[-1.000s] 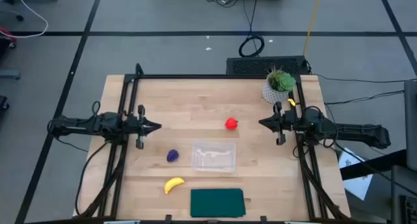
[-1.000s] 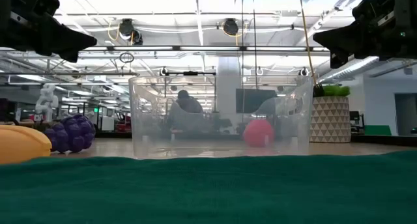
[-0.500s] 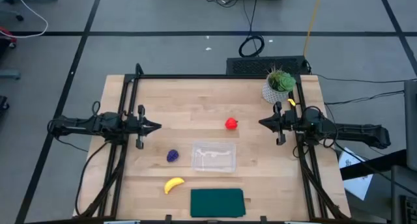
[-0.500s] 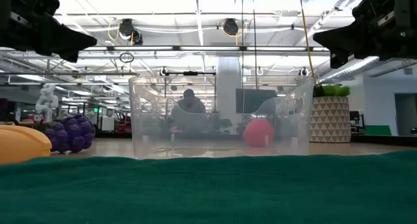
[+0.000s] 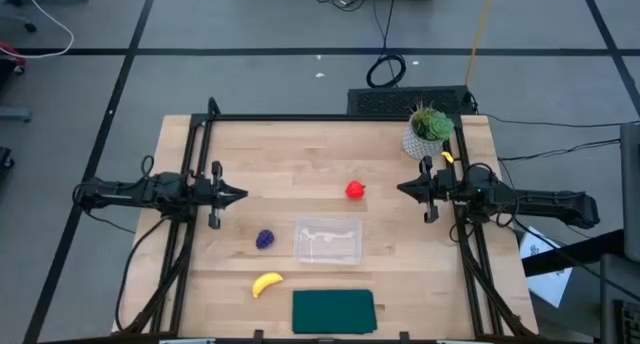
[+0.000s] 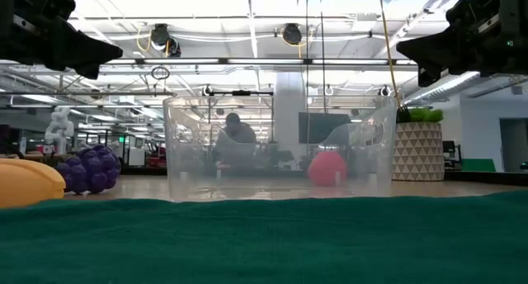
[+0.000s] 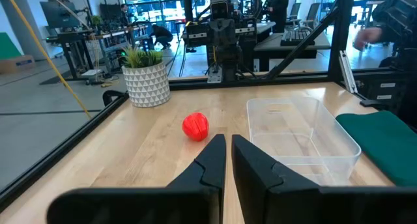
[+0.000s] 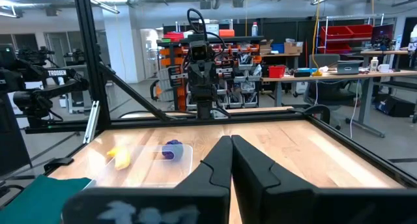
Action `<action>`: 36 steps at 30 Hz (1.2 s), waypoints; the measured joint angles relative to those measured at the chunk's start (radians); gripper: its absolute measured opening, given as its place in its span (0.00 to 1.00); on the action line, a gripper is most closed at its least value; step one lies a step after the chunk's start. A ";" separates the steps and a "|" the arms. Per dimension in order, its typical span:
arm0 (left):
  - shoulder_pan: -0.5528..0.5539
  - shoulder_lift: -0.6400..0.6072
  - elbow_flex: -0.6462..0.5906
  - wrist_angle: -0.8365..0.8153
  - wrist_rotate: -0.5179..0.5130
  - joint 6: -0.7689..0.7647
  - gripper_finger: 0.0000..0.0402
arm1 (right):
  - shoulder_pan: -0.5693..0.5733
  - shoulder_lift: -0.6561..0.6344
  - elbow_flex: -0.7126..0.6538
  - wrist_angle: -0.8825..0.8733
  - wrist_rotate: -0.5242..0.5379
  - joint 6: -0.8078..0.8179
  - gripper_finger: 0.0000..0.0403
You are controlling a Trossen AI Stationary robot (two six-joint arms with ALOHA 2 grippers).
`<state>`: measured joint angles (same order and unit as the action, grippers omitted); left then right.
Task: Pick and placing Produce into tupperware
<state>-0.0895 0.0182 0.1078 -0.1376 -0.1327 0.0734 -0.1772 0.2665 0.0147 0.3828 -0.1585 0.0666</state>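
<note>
The clear tupperware (image 5: 328, 240) sits near the table's middle, toward the near edge. The red strawberry (image 5: 355, 190) lies just beyond it, the purple grapes (image 5: 265, 239) to its left, and the yellow banana (image 5: 266, 283) near the front edge. All three rest on the wood. My left gripper (image 5: 243, 195) hovers shut at the table's left side, raised above the surface. My right gripper (image 5: 401, 189) hovers shut at the right side, right of the strawberry. The left wrist view shows the strawberry (image 7: 195, 126) and tupperware (image 7: 301, 134) ahead of the shut fingers.
A dark green mat (image 5: 333, 311) lies at the near edge, in front of the tupperware. A potted plant in a white pot (image 5: 427, 132) stands at the far right corner. Black frame rails run along the table's left and right sides. A person shows in the room beyond the table.
</note>
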 joint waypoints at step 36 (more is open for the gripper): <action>0.000 0.000 0.000 0.018 0.000 0.101 0.08 | 0.000 0.000 0.000 0.000 0.000 0.000 0.00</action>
<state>-0.0891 0.0181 0.1075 -0.1198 -0.1329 0.1748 -0.1768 0.2665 0.0144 0.3832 -0.1588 0.0666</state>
